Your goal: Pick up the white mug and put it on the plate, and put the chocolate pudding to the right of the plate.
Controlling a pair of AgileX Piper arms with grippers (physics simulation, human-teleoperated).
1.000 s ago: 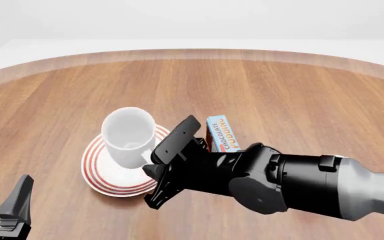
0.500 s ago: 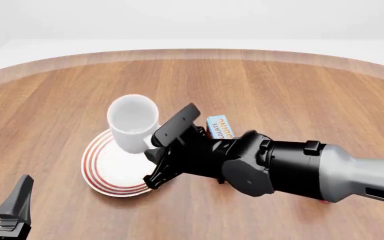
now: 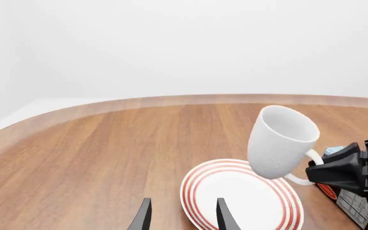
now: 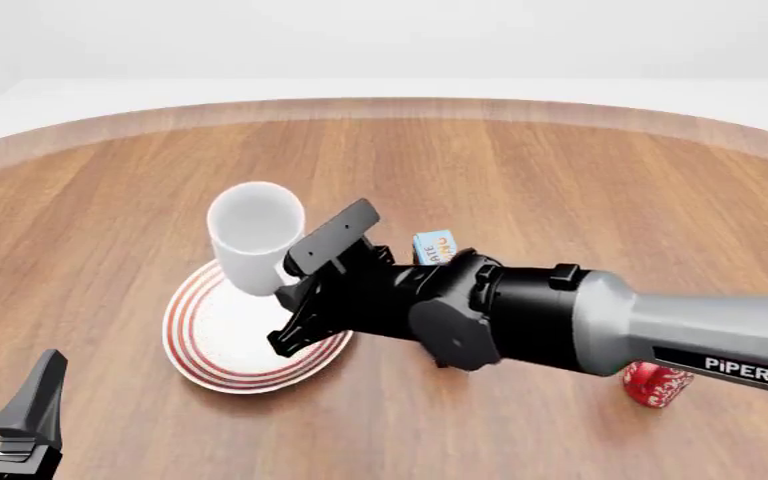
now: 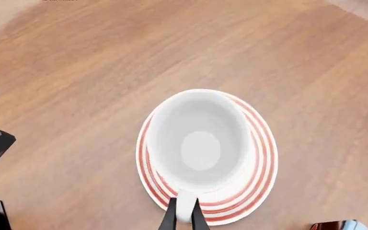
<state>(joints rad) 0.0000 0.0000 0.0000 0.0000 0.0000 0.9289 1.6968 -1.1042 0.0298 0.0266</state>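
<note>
Right jaws are pinching the white mug (image 4: pixel 257 248) by its handle, holding it tilted in the air over the plate (image 4: pixel 231 355). Left jaws are sitting wide open, holding nothing. Chocolate pudding (image 4: pixel 434 246) is lying on the bench (image 4: pixel 558 180) behind the right arm.

The plain white ceramic mug (image 4: pixel 256 235) with a loop handle hangs in the air above the round white plate (image 4: pixel 211 340) ringed with concentric red bands, tilted, its open mouth up and its base clear of the plate (the left wrist view shows the gap). The plate lies flat on the wood. The small light-blue chocolate pudding box (image 4: pixel 434 246) lies just right of the plate, mostly hidden.
</note>
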